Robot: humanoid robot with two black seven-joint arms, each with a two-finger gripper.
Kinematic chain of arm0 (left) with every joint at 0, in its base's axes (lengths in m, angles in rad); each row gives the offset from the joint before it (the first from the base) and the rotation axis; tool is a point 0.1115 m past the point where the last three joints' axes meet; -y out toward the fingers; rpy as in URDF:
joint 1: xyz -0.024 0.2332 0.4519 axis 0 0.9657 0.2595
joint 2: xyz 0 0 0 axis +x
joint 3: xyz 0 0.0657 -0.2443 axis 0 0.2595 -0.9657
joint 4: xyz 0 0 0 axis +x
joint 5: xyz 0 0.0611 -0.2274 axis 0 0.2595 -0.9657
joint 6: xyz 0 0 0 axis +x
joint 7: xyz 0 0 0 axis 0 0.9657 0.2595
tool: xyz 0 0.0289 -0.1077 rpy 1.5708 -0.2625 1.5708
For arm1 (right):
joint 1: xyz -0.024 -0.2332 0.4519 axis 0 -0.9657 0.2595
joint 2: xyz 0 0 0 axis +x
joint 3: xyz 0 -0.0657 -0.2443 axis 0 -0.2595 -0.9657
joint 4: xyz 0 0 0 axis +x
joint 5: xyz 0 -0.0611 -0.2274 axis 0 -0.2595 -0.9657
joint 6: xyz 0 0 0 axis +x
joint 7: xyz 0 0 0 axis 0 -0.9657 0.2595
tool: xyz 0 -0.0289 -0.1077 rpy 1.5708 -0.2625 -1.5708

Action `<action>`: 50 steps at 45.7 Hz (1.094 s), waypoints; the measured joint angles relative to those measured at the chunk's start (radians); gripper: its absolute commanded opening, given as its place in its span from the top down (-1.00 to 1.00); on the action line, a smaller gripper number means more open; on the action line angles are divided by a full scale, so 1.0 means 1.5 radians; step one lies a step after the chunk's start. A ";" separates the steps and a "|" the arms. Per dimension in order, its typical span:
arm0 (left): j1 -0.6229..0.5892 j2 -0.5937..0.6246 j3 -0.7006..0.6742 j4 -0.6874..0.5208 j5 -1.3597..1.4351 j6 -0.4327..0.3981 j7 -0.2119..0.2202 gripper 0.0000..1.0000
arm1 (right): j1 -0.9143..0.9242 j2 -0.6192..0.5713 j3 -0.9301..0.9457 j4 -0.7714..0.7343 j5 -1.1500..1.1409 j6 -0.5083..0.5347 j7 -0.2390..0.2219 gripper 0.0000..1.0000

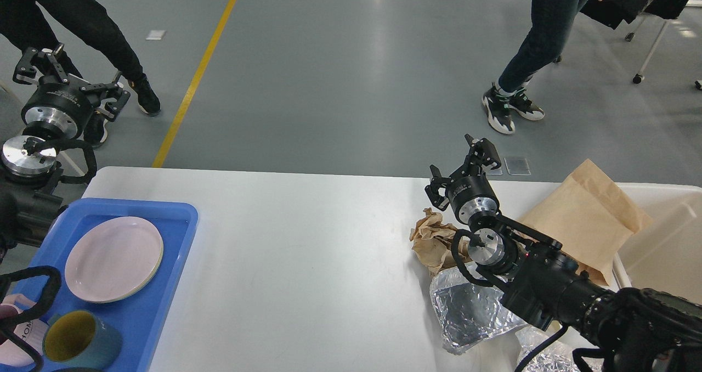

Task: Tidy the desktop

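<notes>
Head view only. The desktop (307, 262) fills the lower centre of the frame, white, mostly bare in the middle.

Left gripper (68, 75) sits upper left of frame, raised off the table's left corner, over the floor; its 2 fingers stand apart, nothing between them. It is moving while the other arm stays still.

Right gripper (463, 169) is right of centre, lifted above the table's far edge; fingers apart, holding nothing. It hangs just above and behind the crumpled brown paper (433, 240), but it points nearly level and is holding still.

Containers:
- Blue tray (186, 218), lower left, on the table's left end. Holds 1 pale pink plate (115, 258) lying flat and 1 teal cup with yellow inside (82, 340), upright, below the plate. A pink-white item at the bottom left corner, partly cut off; cannot tell what it is.
- Cream bin (663, 235), far right edge. A brown paper bag (587, 218) leans on its left rim, partly in; the rest of the interior looks empty as far as visible.

Loose on the table: crumpled foil or clear wrap (466, 311) lower right, touching the brown paper, partly under the right arm. Trash sits next to the bin, dishes in the tray, so sorting looks part done.
</notes>
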 measured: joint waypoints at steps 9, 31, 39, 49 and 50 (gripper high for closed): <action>0.006 0.011 0.001 0.001 0.000 -0.059 -0.067 -0.93 | 0.000 0.000 0.000 0.000 0.000 0.000 0.000 -1.00; 0.060 -0.003 0.004 0.001 0.002 -0.070 -0.078 -0.93 | 0.000 0.000 0.000 0.000 0.000 0.000 0.000 -1.00; 0.074 -0.027 0.005 0.001 0.002 -0.071 -0.079 -0.93 | 0.000 0.000 0.000 0.000 0.000 0.000 0.000 -1.00; 0.088 -0.092 0.006 0.001 0.003 -0.080 -0.080 -0.93 | 0.000 0.000 -0.001 0.000 0.000 0.000 0.000 -1.00; 0.089 -0.097 0.006 0.001 0.003 -0.081 -0.081 -0.93 | 0.000 0.000 -0.001 0.000 0.000 0.000 0.000 -1.00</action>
